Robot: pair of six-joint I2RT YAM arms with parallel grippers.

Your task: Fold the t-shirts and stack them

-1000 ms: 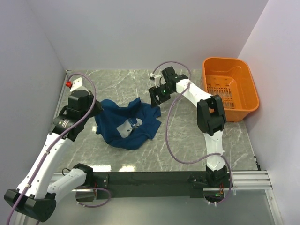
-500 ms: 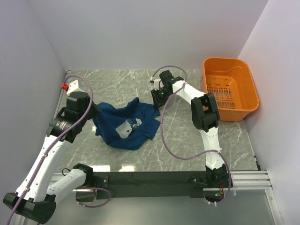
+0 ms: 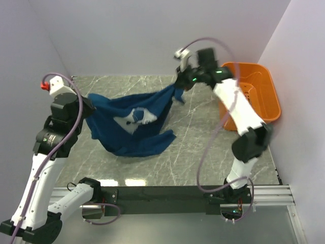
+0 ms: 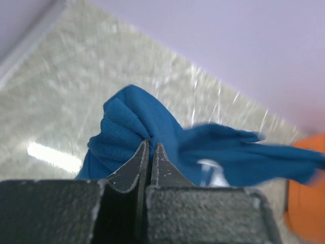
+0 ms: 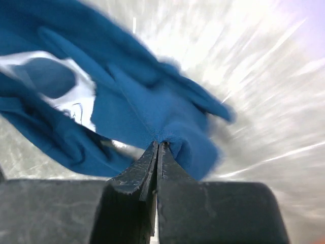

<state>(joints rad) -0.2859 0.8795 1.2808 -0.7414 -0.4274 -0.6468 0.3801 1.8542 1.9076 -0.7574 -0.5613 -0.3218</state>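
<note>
Now that the right gripper [image 5: 157, 145] has closed on the teal t-shirt [image 3: 114, 134], with the left gripper [image 4: 151, 145] also pinching it, the shirt rises stretched between them; spreading can follow.

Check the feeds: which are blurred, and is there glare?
Right wrist: table streaked with motion blur, shirt soft; left wrist: basket and far shirt smeared, a bright glare strip on the table; top view: right arm and gripper blurred, the rest sharp, glare patches at the table's near edge.

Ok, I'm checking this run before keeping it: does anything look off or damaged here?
Nothing spilled or damaged. The t-shirt is just untidy: pinched at two edges by the left hand and right hand, it sags between them, with its lower folds crumpled on the table.
</note>
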